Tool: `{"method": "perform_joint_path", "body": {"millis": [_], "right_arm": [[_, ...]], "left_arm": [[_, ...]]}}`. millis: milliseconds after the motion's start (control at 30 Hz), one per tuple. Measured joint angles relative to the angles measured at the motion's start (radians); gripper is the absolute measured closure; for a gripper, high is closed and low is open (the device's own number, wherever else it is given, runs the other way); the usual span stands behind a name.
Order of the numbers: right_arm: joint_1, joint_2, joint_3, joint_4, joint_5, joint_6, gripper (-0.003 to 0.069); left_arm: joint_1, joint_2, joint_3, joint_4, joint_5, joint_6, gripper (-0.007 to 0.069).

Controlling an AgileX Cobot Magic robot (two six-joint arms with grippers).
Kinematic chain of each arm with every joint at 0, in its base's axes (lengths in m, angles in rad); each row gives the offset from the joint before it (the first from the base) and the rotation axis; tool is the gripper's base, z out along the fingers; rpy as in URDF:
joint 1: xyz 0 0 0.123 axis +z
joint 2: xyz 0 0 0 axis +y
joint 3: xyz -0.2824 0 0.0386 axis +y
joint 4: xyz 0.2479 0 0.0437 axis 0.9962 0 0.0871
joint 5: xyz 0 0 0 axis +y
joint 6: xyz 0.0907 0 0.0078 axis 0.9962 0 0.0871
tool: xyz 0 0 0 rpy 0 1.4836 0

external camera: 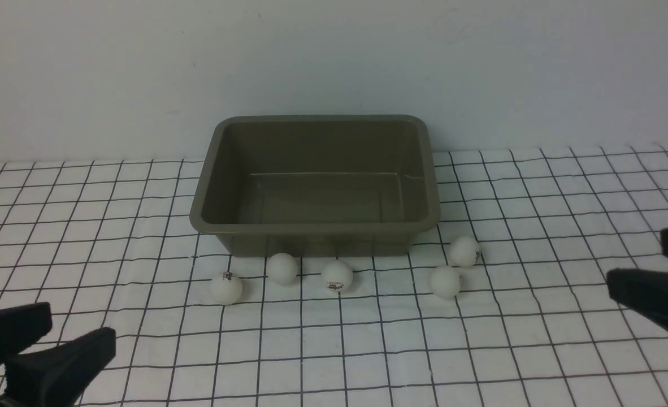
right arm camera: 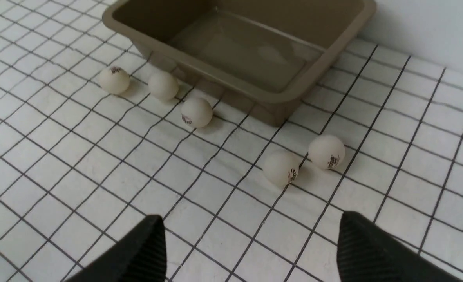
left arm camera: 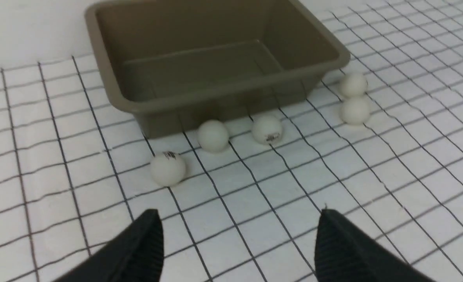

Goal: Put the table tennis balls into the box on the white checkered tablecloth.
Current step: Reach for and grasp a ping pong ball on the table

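Front view: five table tennis balls (external camera: 337,276) lie on the white checkered tablecloth (external camera: 537,345) just beside the empty box (external camera: 311,229), left gripper (external camera: 81,329) and right gripper (external camera: 636,257) both spread and empty; light, hard, roll-prone, each likely wants a gentle pinch across its middle.

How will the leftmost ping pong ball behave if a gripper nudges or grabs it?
The leftmost ball is a smooth sphere lying free on the tablecloth, so a nudge would probably send it rolling. Being small and round, it may slip from an off-centre pinch.
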Motion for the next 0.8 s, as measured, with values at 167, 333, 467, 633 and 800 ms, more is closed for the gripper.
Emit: {"method": "perform_joint_path", "body": {"millis": [167,333,467,633,800], "right_arm": [[0.07,0.24,-0.122,-0.087,0.001,0.013,0.0134],[0.123,0.403,-0.211,-0.157,-0.048,0.056,0.0134],[0.144,0.515,-0.278,-0.189,-0.078,0.088,0.0134],[0.155,0.762,-0.424,-0.225,-0.087,0.166,0.0134],[0.181,0.986,-0.6,-0.257,-0.078,0.247,0.0134]], "left_arm": [[-0.016,0.074,-0.01,-0.058,0.017,0.033,0.0157],[-0.018,0.088,-0.01,-0.061,0.017,0.066,0.0157],[-0.018,0.09,-0.01,-0.061,0.017,0.083,0.0157],[-0.019,0.09,-0.01,-0.061,0.017,0.093,0.0157],[-0.019,0.09,-0.01,-0.061,0.017,0.094,0.0157]]}}
